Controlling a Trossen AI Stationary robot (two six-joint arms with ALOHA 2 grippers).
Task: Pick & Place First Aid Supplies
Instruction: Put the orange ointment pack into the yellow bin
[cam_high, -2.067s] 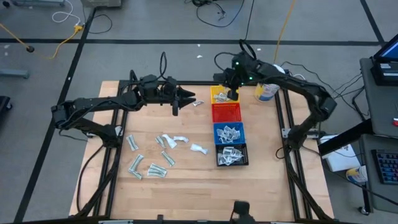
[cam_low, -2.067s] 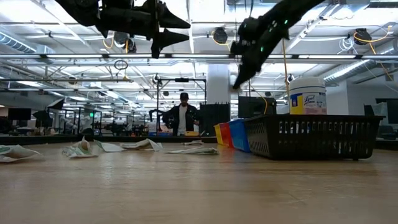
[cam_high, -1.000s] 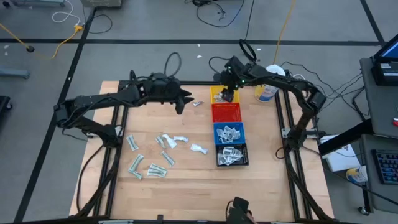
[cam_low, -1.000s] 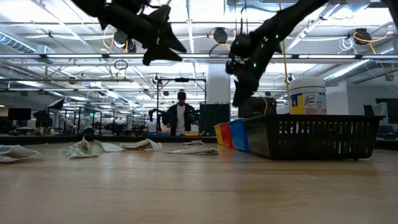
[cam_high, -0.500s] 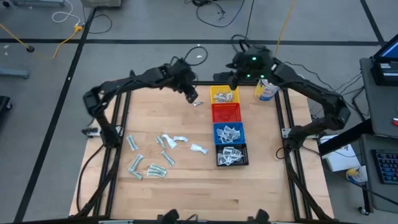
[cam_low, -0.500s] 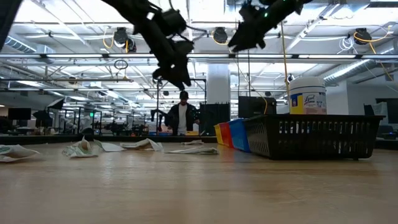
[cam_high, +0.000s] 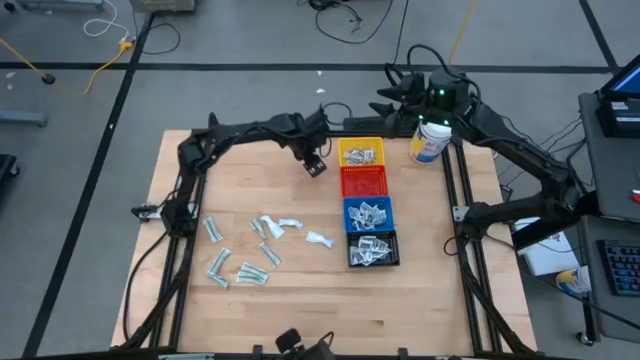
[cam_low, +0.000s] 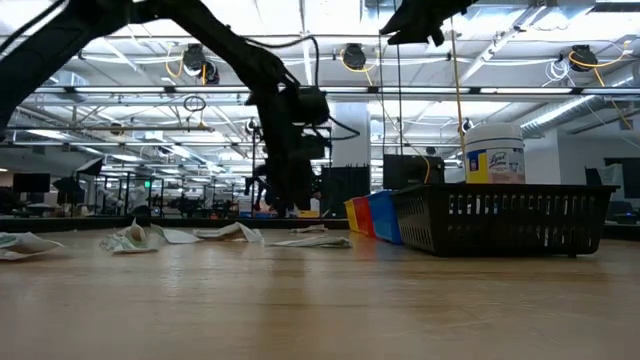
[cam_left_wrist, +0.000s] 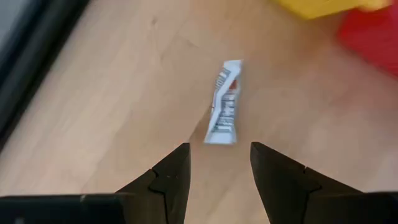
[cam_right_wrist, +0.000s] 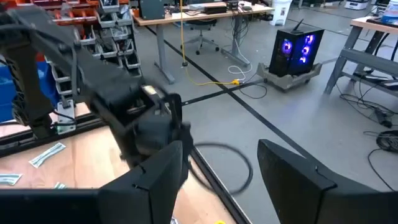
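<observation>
print on the lone packet (cam_left_wrist: 224, 103) blurred, yellow bin (cam_left_wrist: 323, 6) cut off by the edge

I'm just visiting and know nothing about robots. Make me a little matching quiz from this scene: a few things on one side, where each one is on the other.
Things:
1. left gripper
2. right gripper
3. white jar
4. black bin

Places:
A. nearest end of the row of bins
B. raised beyond the table's far edge
C. low over a lone packet beside the yellow bin
D. far right corner, next to the yellow bin

Pairs: 1-C, 2-B, 3-D, 4-A
</observation>
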